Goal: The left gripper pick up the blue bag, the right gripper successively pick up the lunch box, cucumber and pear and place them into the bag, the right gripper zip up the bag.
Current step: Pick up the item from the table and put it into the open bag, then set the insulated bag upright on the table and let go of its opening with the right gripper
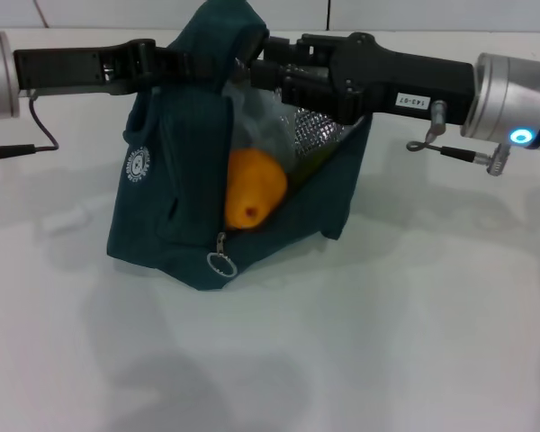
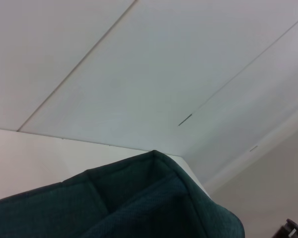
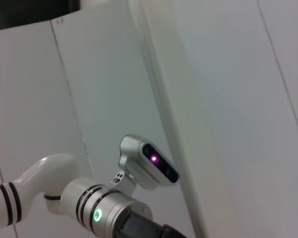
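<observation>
blue bag point(image 1: 184, 193): dark teal, silver foil lining; white round logo point(image 1: 139, 166) | pear point(image 1: 255, 189): yellow-orange

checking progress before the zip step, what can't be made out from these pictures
- Lunch box: not fully made out in any view; only part of a clear box shows inside the open blue bag, behind the pear.
- Cucumber: only a greenish sliver beside the pear in the head view, too little to confirm.
- Right gripper: its fingertips sit at the bag mouth, grip unclear; the right wrist view shows only wall and the left arm.
- Left gripper: fingertips buried in the bag's top; the left wrist view shows mostly wall, with fabric at the bottom.
</observation>
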Tool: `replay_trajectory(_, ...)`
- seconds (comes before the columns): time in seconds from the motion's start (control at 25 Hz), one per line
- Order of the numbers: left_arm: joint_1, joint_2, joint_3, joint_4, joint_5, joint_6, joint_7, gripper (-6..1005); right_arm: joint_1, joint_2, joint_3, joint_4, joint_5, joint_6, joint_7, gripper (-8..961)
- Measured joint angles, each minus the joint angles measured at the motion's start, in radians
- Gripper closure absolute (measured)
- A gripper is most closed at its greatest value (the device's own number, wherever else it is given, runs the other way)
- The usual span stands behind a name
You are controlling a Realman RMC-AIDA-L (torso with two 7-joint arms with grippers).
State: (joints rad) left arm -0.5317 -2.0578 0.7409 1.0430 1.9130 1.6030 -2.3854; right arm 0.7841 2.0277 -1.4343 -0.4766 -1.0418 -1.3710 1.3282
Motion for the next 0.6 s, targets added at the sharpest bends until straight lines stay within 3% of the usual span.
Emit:
replay_trajectory(0.08, 0.000, 0.000, 0.000, 0.000, 0.000, 0.000, 0.000, 904, -0.004, -0.001, 0.001, -0.001, 0.004, 0.000, 0.000, 654)
replay_trajectory(0.28, 0.005, 0.003, 0.000, 0.000, 0.000, 0.000, -0.002, 903, -0.096, -0.017, 0.012, -0.017, 0.116, -0.001, 0.046, 483)
replay_trajectory(0.6, 0.000, 0.003, 0.002, 0.000, 0.000, 0.001, -0.003, 902, -0.286, -0.049, 0.058, 0.013, 0.117, -0.043, 0.421, 478)
